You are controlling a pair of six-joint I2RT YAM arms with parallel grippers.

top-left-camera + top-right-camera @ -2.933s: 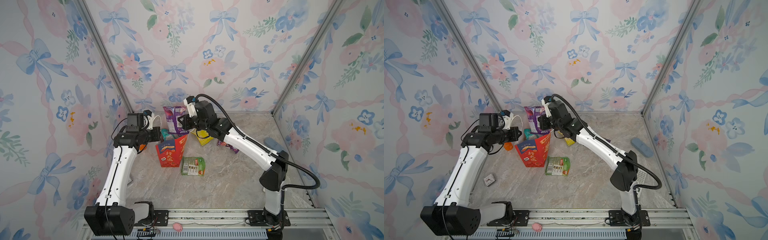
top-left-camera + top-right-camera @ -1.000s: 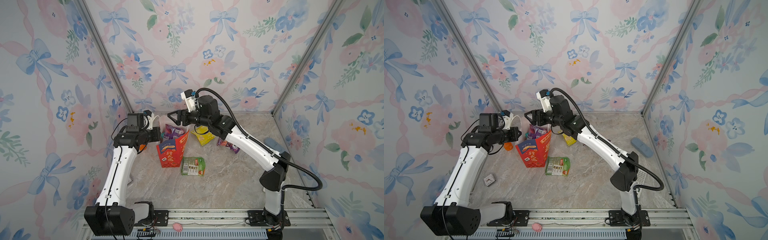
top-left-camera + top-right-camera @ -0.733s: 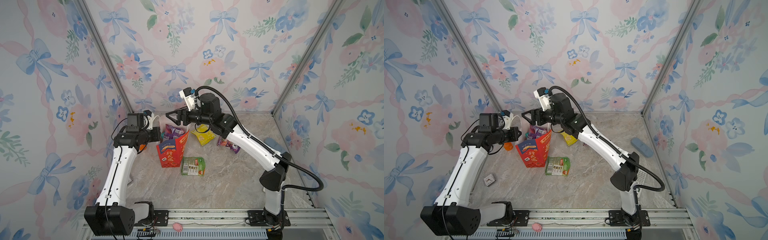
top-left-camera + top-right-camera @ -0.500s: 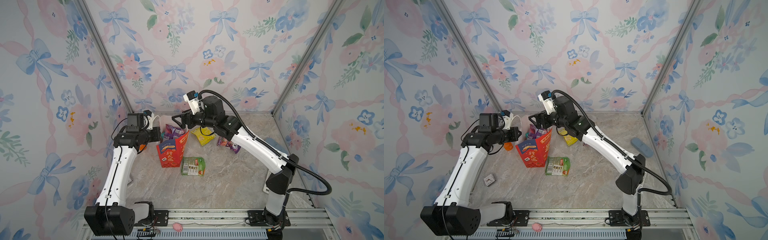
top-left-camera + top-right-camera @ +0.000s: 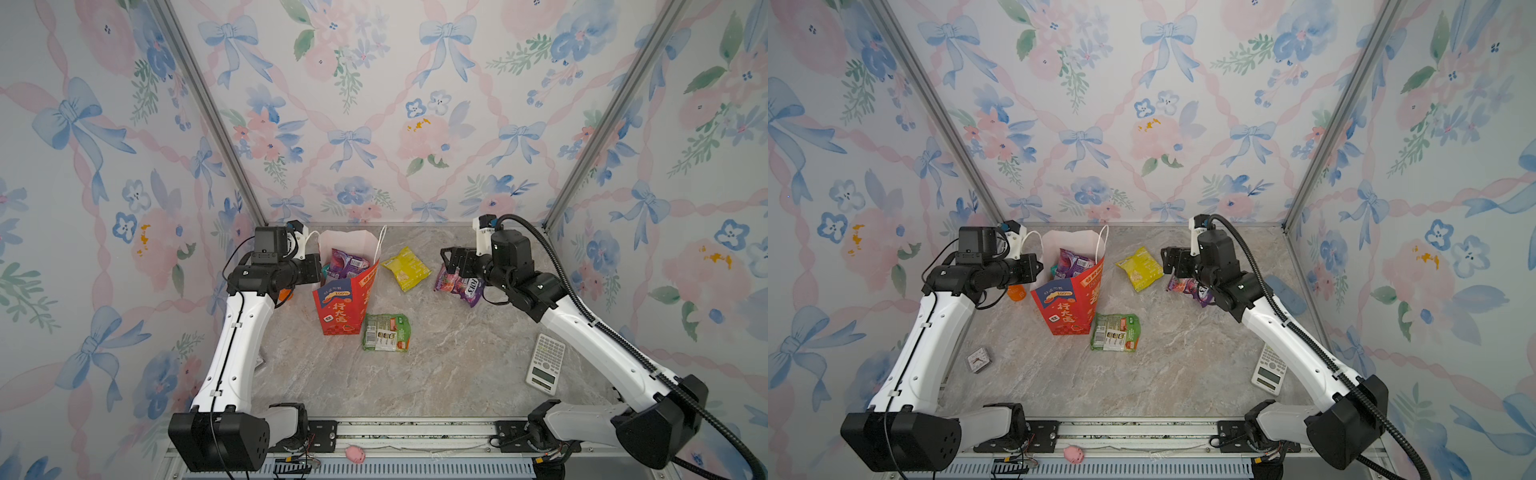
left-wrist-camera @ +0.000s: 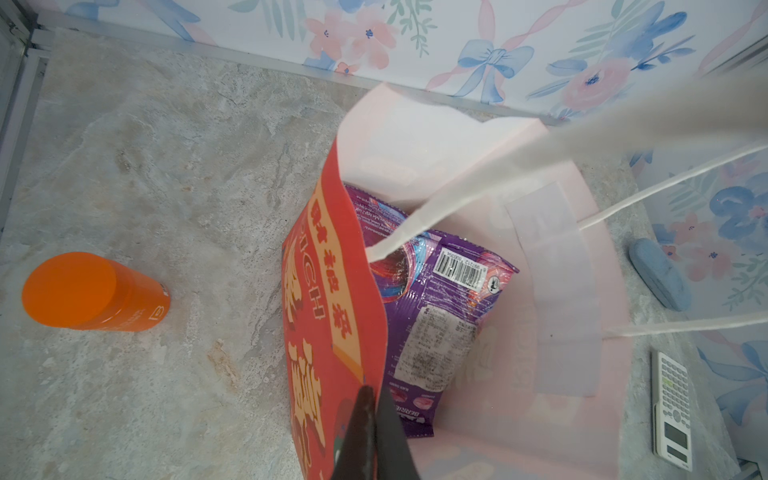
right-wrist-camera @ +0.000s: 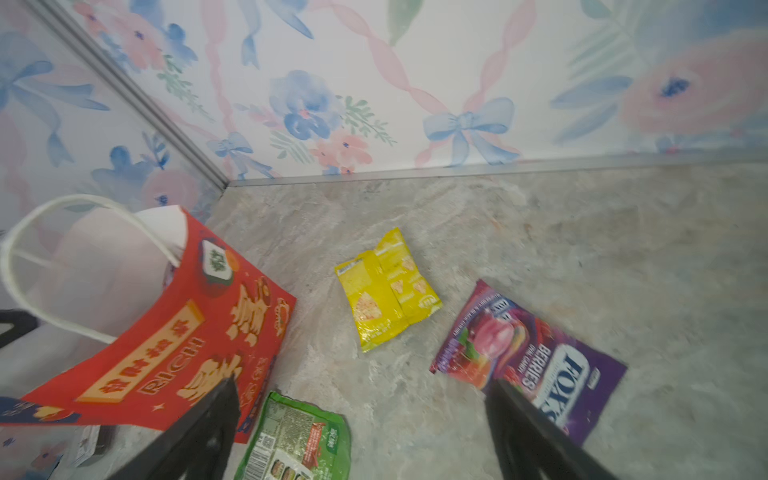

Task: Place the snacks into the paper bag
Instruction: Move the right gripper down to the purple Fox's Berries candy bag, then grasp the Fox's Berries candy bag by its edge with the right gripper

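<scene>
The right gripper (image 7: pixel 362 384) gapes wide, holding nothing; left gripper (image 6: pixel 369 392) apparently pinches the paper bag (image 6: pixel 332 270) rim

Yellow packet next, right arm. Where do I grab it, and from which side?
Straight down from above: the yellow packet lies flat on the table, with nothing touching it. With the open right end effector, probably close across its short width at the puffed middle, where the film rises; its flat edges offer little.
</scene>
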